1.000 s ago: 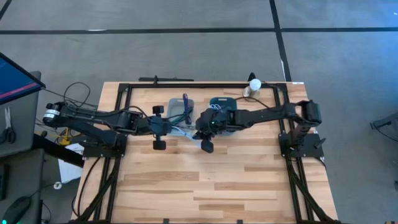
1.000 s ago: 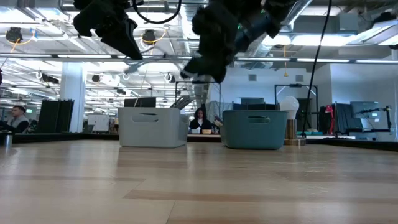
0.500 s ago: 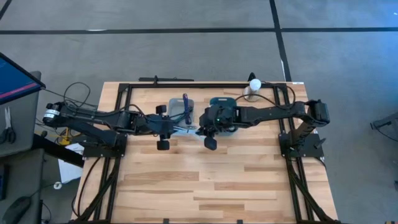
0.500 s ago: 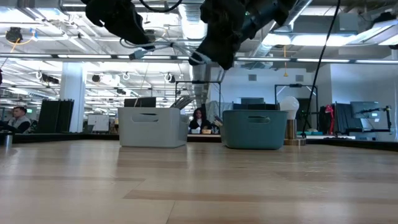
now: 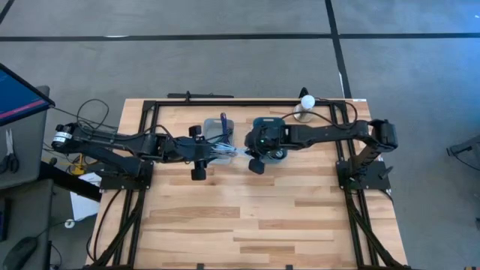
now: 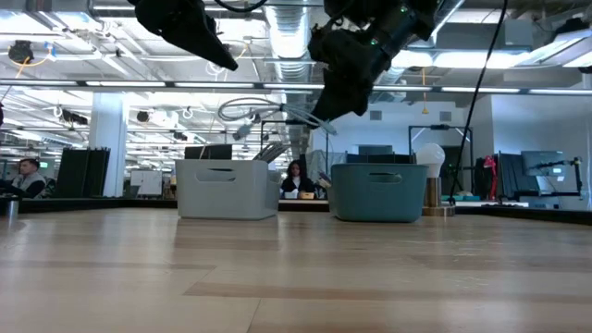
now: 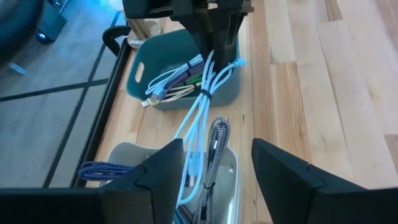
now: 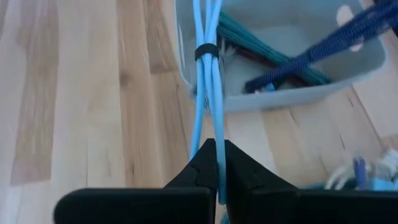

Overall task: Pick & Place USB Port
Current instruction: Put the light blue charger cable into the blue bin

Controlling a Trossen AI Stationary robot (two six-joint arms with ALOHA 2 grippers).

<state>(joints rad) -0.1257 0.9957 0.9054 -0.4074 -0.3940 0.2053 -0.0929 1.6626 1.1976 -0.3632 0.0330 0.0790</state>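
A bundled light blue USB cable (image 5: 229, 152) (image 8: 208, 81), bound by a black tie (image 8: 205, 51), hangs in the air above the gap between a grey bin (image 5: 217, 131) and a teal bin (image 5: 268, 126). My right gripper (image 5: 252, 155) (image 8: 217, 167) is shut on one end of it. My left gripper (image 5: 201, 154) (image 7: 214, 177) stands open over the grey bin, its fingers on either side of the cable's free end without touching it. Both bins hold other cables. My right gripper pinches the cable bundle's end (image 8: 214, 146) between its two shut fingers, which slant down and lie along the strands. The bundle is lifted clear. It reaches out from the fingers toward the grey bin, nearly level, with its looped free end (image 6: 233, 111) in the air.
A white lamp (image 5: 306, 103) stands at the table's far edge, right of the teal bin (image 6: 379, 191). The grey bin (image 6: 227, 190) holds a dark blue braided cable (image 8: 311, 46). The black frame rail (image 5: 150, 142) runs along the table's sides. Bare wood lies toward the near edge.
My left gripper has opened, let go of the cable and tipped upward. My right gripper, still shut on the cable, has gone toward the table's right and far side, toward the teal bin. The cable, earlier held between both grippers, now hangs from the right one alone.
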